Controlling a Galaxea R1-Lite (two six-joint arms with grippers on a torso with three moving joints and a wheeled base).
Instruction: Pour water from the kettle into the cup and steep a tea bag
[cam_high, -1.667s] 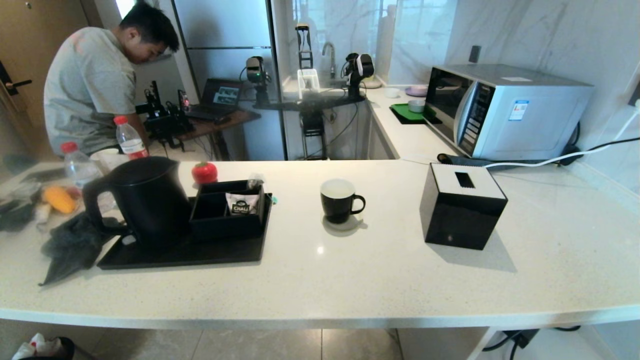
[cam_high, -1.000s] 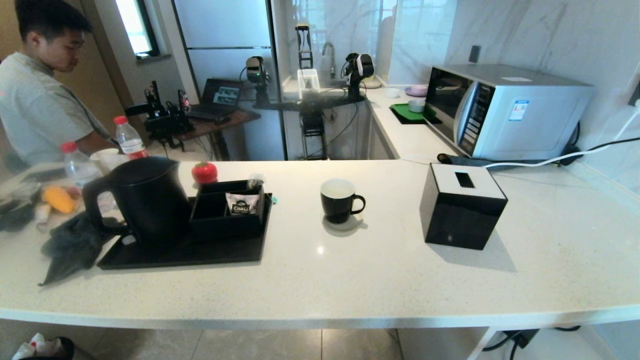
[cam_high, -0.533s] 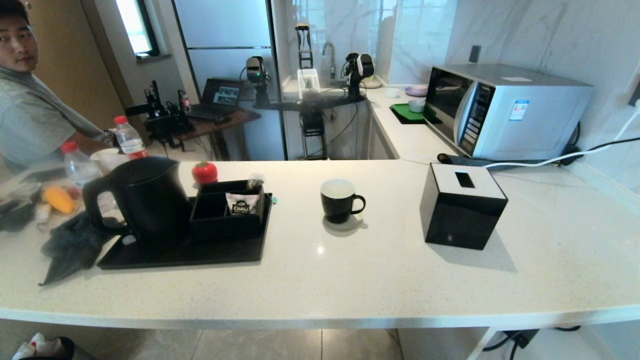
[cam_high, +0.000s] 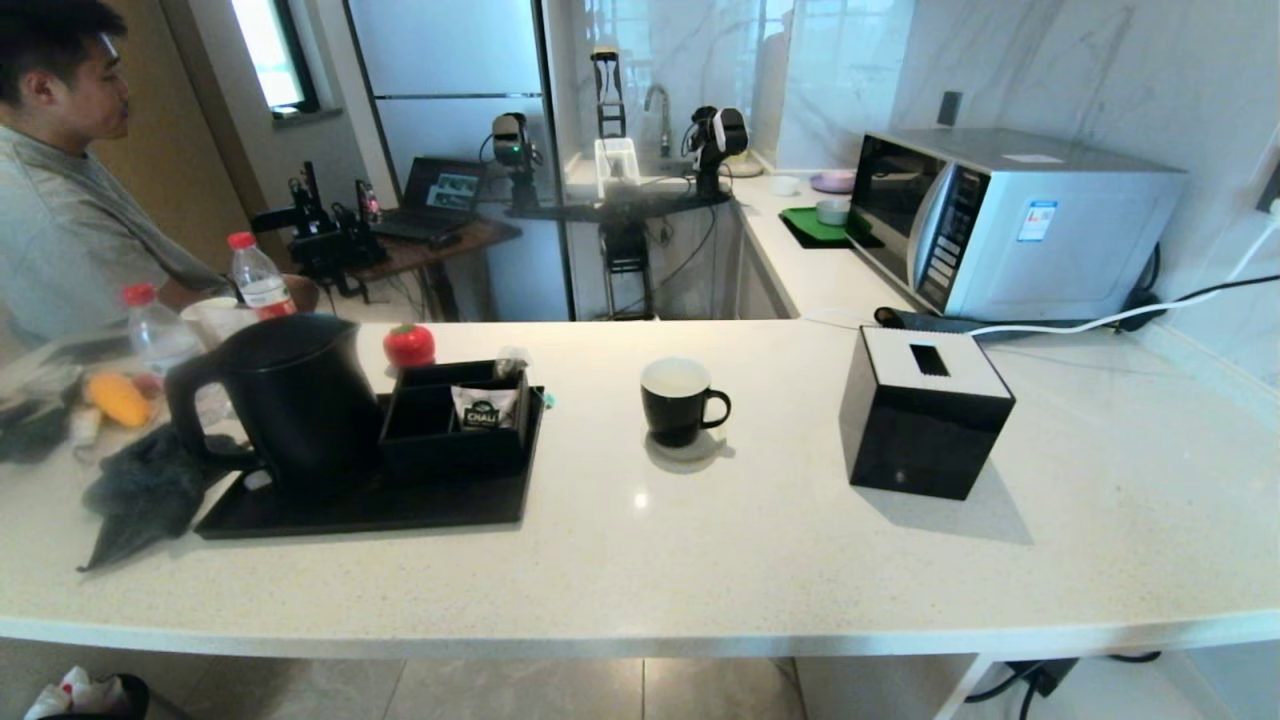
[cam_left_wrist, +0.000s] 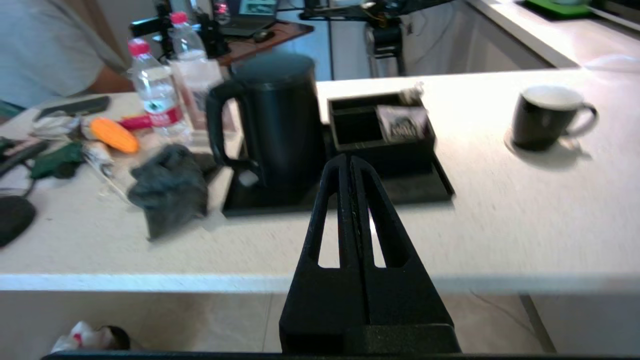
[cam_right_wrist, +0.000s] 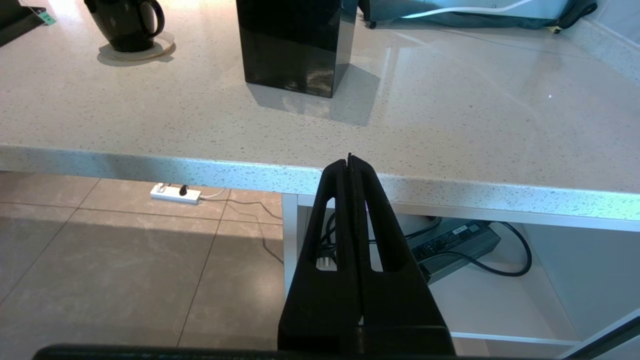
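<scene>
Left end effector (cam_left_wrist: 350, 159), closed and empty, points at the kettle (cam_left_wrist: 280, 120) beyond it

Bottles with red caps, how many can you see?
2. One bottle stands behind the kettle, at the far edge of the counter. The other bottle stands left of the kettle, beside the orange thing. Clutter there could hide more.
</scene>
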